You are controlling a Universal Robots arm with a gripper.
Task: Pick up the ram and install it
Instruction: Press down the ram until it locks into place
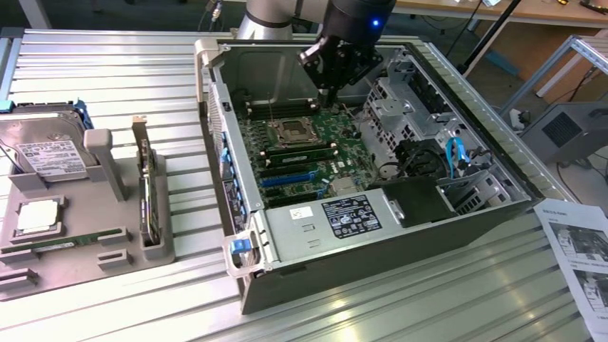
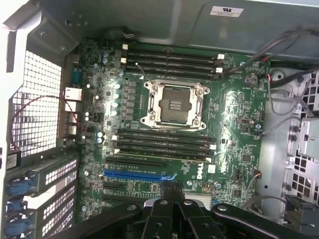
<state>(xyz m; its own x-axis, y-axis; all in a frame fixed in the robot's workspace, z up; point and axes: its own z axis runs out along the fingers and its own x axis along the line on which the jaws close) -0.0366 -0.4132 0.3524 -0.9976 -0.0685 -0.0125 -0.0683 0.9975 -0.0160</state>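
Looking at the gripper [image 1: 327, 91] sitting up top in the middle of the exterior view, dipped into the open PC case [image 1: 380, 249] and hanging right above the green motherboard [image 1: 334, 146], just above and to the right of the empty CPU socket [image 1: 287, 130]. Can't call it touching the board from here.

From the wrist view, seeing the gripper [image 2: 172, 191] at bottom center with the fingers [image 2: 163, 199] pinched tight together, nothing clamped between them as far as can be made out. Tips sitting just past the right end of the blue slot [image 2: 134, 175], with the socket [image 2: 173, 104] dead center of the frame and rows of long black slots [image 2: 167, 142] above and below it. At least one of those slots below the socket is filled.

Spotting the ram [image 1: 71, 242] way over at the lower left of the exterior view, lying flat in a groove of the grey fixture [image 1: 95, 274], well apart from the gripper. Sharing that fixture: a hard drive [image 1: 43, 142] at the back and a square silver processor [image 1: 36, 217] just above the ram. Also catching a printed sheet [image 1: 579, 263] on the ribbed metal table [image 1: 114, 71] at the far right edge.
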